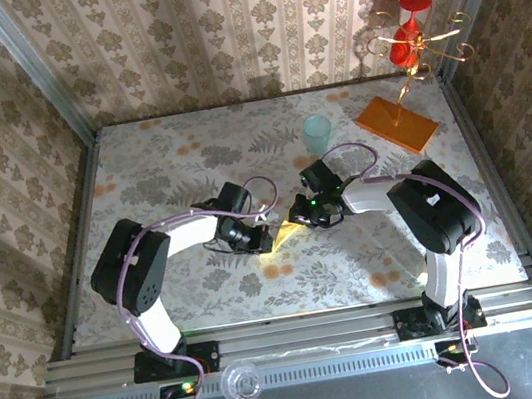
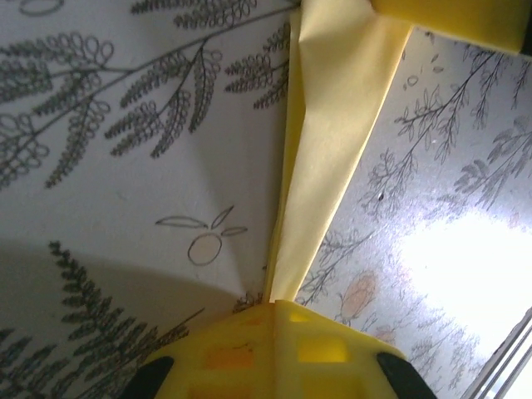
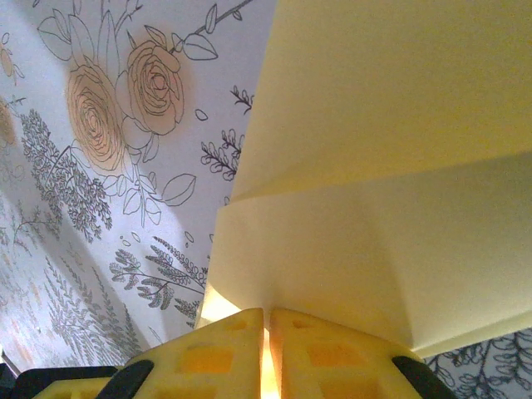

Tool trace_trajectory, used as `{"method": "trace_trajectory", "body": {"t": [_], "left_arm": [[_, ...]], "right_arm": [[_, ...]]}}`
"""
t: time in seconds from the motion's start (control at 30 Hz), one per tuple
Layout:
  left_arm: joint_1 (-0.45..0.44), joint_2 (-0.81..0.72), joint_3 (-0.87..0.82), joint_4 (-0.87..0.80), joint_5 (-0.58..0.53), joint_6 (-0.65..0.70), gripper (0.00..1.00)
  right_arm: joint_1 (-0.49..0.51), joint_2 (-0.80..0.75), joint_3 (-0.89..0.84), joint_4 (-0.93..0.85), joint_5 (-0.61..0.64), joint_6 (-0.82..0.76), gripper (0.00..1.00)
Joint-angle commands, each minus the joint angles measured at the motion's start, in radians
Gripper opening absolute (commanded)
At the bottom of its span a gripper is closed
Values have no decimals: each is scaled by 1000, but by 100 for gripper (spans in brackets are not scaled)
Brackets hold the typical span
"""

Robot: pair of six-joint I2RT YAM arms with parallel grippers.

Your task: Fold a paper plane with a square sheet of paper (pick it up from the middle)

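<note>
Near side of the cup (image 1: 317, 134): left gripper (image 2: 270, 306) and right gripper (image 3: 266, 314) clamped on opposite ends of the paper plane (image 1: 282, 239), probably to tension its crease.

Bright overhead light; the stand (image 1: 410, 35) casts a shadow on the wall (image 1: 317, 9) at one o'clock. Glare whitens the table (image 2: 465, 266) at four o'clock, left wrist view.

paper plane (image 1: 284, 240) half hidden, edges cropped

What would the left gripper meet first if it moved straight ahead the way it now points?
The left gripper is shut on the paper plane, so that first; beyond it, probably the table top, though depth is unclear.
</note>
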Motion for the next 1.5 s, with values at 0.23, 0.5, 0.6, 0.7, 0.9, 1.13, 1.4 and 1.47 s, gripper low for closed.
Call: {"method": "trace_trajectory", "body": {"t": [0.23,0.5,0.6,0.7,0.9,1.13,1.4,1.47], "left_arm": [[1,-89,-4,-190,-70,44,5],[1,-168,21,-20,-84,-75,9],[-13,-120,30,80,-3,-129,9],[-45,-67,58,107,10,-146,9],[-46,5,75,111,-31,-158,8],[-27,36,53,123,-53,-151,7],[-25,80,33,112,-74,-146,6],[-25,83,30,107,-81,-147,5]], "right_arm": [[-15,56,-8,-107,74,-15,15],[-15,55,-7,-90,68,-15,16],[-15,55,-8,-89,66,-14,16],[-15,54,-12,-86,66,-12,16],[-15,51,-13,-78,60,-8,16],[-15,51,-16,-78,62,-7,16],[-18,35,-8,-81,48,-11,16],[-19,10,-6,-59,24,-20,17]]}}
